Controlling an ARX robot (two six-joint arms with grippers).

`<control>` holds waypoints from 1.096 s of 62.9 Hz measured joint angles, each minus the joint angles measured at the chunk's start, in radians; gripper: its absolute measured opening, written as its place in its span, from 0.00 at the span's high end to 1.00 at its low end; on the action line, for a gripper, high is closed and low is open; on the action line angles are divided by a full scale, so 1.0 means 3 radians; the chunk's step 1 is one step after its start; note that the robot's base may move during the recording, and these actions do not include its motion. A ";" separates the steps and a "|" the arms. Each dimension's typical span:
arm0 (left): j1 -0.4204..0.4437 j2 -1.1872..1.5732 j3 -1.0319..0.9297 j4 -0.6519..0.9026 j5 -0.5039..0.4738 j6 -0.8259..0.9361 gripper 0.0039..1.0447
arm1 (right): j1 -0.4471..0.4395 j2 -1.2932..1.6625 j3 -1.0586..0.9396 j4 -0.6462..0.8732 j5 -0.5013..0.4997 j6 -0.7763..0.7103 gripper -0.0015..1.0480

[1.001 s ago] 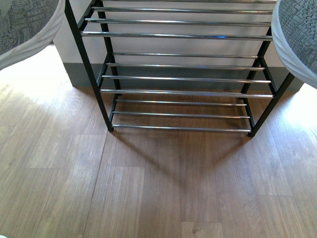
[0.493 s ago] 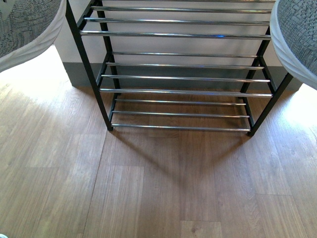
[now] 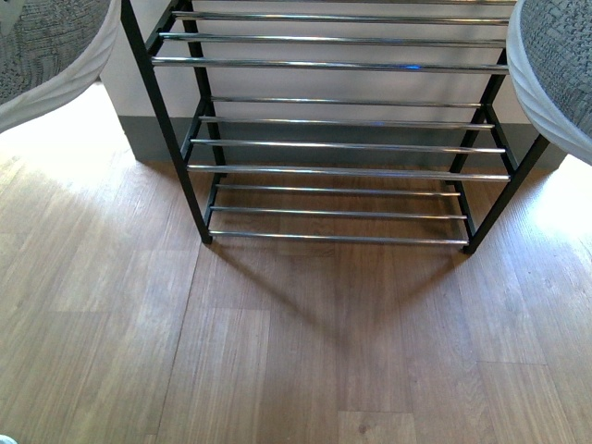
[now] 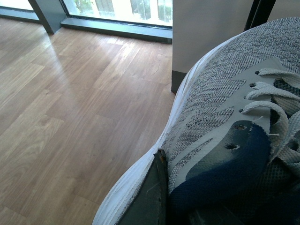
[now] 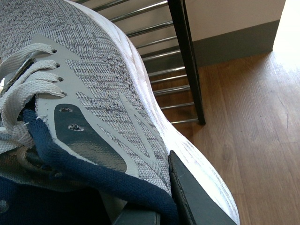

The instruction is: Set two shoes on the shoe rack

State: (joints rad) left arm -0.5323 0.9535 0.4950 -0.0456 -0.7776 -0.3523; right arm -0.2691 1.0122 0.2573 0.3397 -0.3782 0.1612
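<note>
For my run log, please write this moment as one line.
left gripper: shut on left-side sneaker | right gripper: shut on right-side sneaker | shoe rack: no shoes on visible tiers

The wood-plank floor (image 3: 277, 351) carries the rack (image 3: 333, 171), whose black feet stand on it, close against the wall (image 3: 125, 83).

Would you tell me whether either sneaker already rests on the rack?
No, the left sneaker and right sneaker hang short of the shoe rack, touching no bar.
</note>
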 joint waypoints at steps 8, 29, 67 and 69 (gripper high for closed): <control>0.0000 0.0000 -0.0001 0.0000 0.0000 0.0001 0.99 | 0.0000 0.0000 0.0000 0.0000 0.0001 0.0000 0.98; 0.0000 0.0001 -0.0008 0.0000 0.0009 0.0000 0.99 | 0.0000 0.0001 -0.0003 0.0000 0.0003 0.0001 0.98; 0.0000 0.0000 -0.0008 0.0000 -0.0003 0.0000 0.99 | 0.0000 -0.0001 -0.0001 0.0000 0.0000 0.0001 0.98; 0.0000 0.0000 -0.0008 0.0000 -0.0003 0.0000 0.99 | 0.0000 -0.0001 -0.0001 0.0000 0.0000 0.0001 0.98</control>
State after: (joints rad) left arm -0.5323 0.9535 0.4927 -0.0456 -0.7784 -0.3523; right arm -0.2691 1.0119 0.2569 0.3397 -0.3782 0.1616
